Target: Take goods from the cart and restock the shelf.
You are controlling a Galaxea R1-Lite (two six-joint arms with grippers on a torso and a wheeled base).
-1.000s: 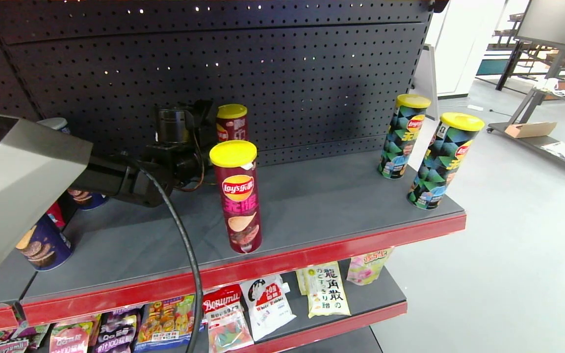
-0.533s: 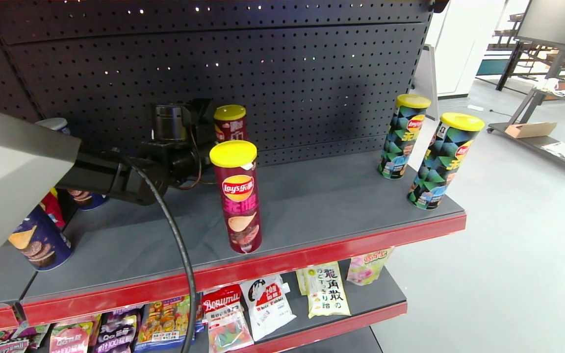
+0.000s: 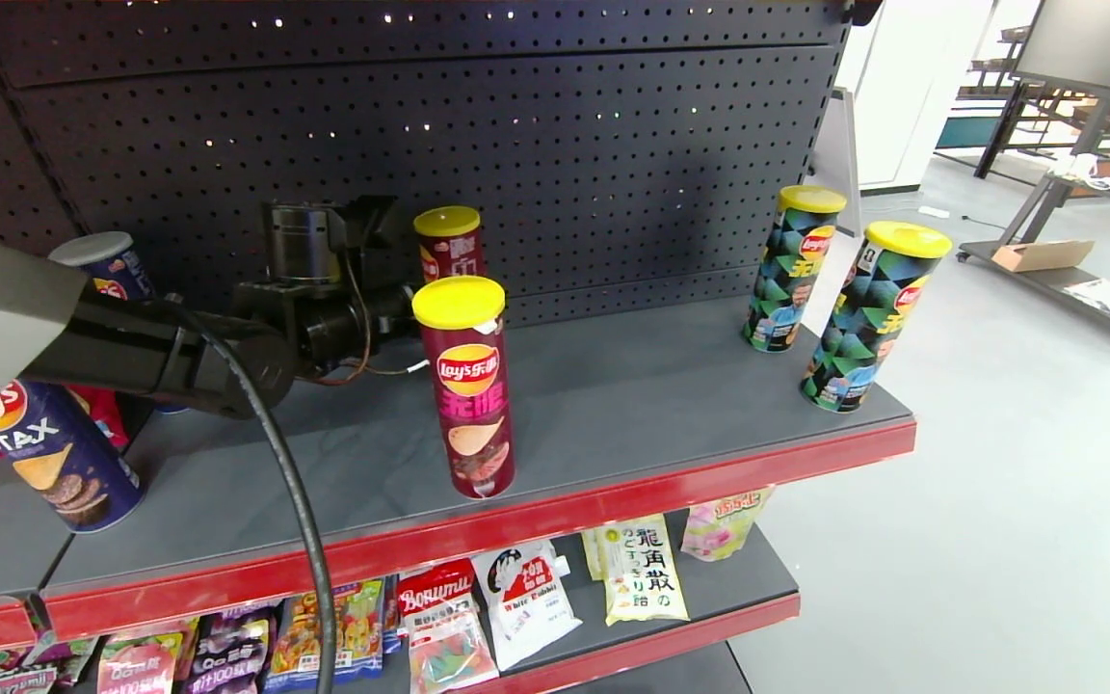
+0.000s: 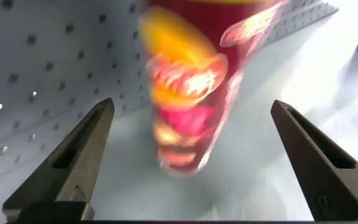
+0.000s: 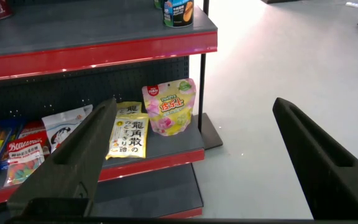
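Observation:
Two maroon chip cans with yellow lids stand on the grey upper shelf [image 3: 632, 405]: one at the front [image 3: 466, 386], one at the back [image 3: 449, 241] by the pegboard. My left arm's wrist [image 3: 309, 289] hangs over the shelf just left of the rear can. In the left wrist view my left gripper [image 4: 192, 104] is open, and the rear maroon can [image 4: 191, 93] stands just ahead between its fingers, untouched. My right gripper [image 5: 194, 102] is open and empty, low in front of the lower shelf [image 5: 166, 155].
Two dark patterned cans [image 3: 796, 270] [image 3: 878, 318] stand at the shelf's right end. Blue cans [image 3: 54, 453] [image 3: 107, 265] sit at the left. Snack bags [image 3: 516, 598] fill the lower shelf. The grey floor [image 3: 998, 482] lies open to the right.
My left arm has drawn back leftward from the rear maroon can, uncovering the blue cans at the left. The cans have stayed where they stood.

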